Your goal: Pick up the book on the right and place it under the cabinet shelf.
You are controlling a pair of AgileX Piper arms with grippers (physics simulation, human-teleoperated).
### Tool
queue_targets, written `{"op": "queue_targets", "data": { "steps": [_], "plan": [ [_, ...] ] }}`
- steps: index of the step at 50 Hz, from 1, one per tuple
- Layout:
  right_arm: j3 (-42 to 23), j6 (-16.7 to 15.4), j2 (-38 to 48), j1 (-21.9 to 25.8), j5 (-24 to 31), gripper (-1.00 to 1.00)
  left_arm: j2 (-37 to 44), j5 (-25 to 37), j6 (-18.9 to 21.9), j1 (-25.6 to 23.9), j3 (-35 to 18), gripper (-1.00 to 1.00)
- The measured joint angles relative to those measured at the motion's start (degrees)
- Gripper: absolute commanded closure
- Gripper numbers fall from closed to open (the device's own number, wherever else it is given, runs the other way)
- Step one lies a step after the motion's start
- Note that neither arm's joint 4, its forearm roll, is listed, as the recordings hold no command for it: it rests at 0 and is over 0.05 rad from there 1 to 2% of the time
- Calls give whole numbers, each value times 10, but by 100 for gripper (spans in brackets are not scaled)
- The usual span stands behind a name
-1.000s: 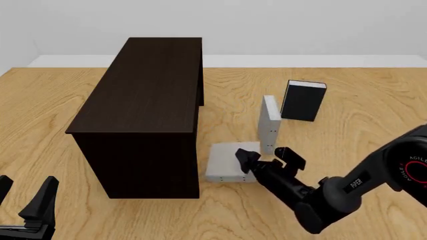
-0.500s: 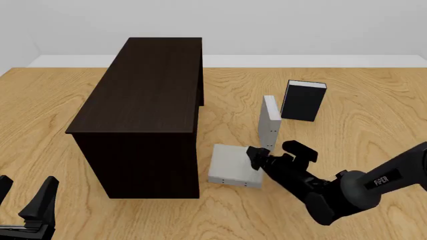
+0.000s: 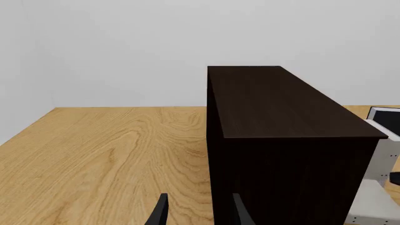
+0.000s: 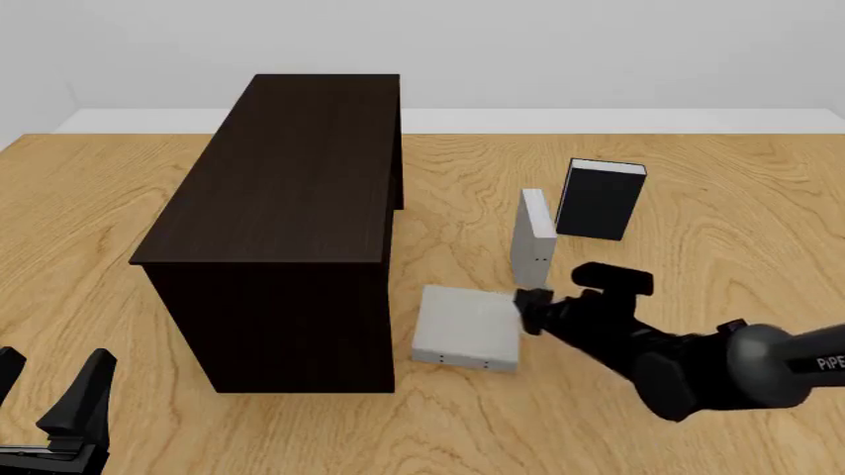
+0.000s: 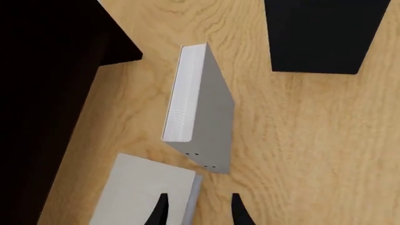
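The counter (image 4: 739, 188) is pale wood, and the cabinet (image 4: 284, 208), a long dark-brown box, stands on its left half. Just beside the cabinet's near right corner a grey book (image 4: 465, 330) lies flat on the counter, close to the cabinet's side. Behind it a second grey book (image 4: 532, 243) stands upright, with small dark dots low on its spine. A black book (image 4: 601, 199) with white page edges stands farther back and to the right. The right gripper (image 4: 565, 295) hovers low at the flat book's right edge, jaws spread, gripping nothing; the wrist view shows that edge (image 5: 192, 199) between the fingertips. The left gripper (image 4: 53, 396) sits at the near left corner, well apart from everything, jaws spread.
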Motion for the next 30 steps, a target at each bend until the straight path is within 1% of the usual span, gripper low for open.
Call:
{"op": "queue_targets", "data": {
  "steps": [5, 9, 14, 20, 30],
  "plan": [
    [0, -26, -10, -9, 24, -100, 0, 0, 0, 0, 0, -100],
    [1, -54, -19, -18, 48, -100, 0, 0, 0, 1, 0, -100],
    [2, -76, -26, -26, 67, -100, 1, -1, 0, 1, 0, -100],
    [3, -92, -31, -31, 80, -100, 1, -1, 0, 1, 0, -100],
    [4, -105, -34, -35, 91, -100, 1, -1, 0, 2, 0, -100]
  ]
}}
